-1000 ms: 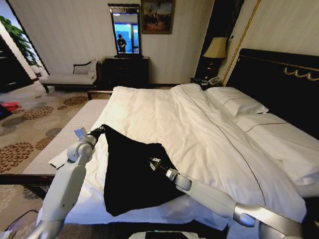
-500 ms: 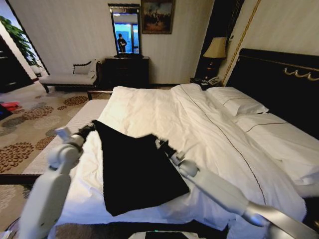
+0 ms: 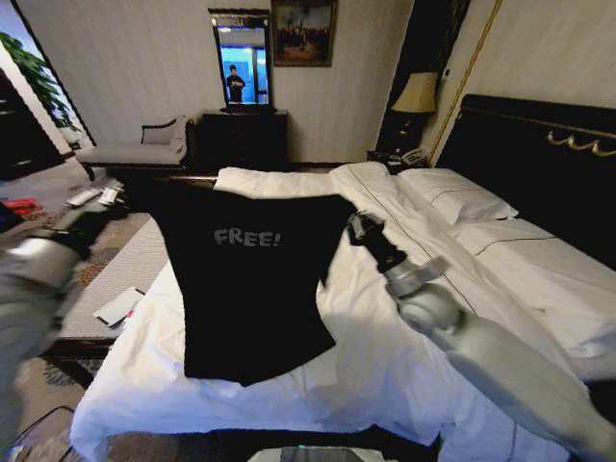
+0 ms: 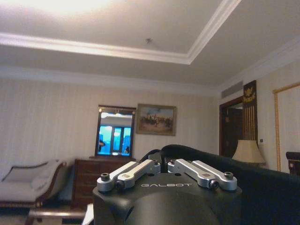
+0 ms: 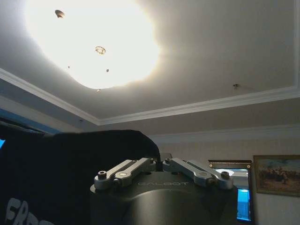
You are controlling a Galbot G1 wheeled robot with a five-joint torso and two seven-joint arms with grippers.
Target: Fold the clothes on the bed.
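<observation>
Claws do the lifting: the left claw [image 3: 120, 195] and right claw [image 3: 353, 223] each clench a shoulder of the black T-shirt [image 3: 252, 279], stretching it upright above the bed [image 3: 404, 279], its "FREE!" lettering [image 3: 247, 237] facing the robot, hem hanging toward the duvet.

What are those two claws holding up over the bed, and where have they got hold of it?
A black T-shirt, held up by its two top corners: left claw at one shoulder, right claw at the other.
</observation>
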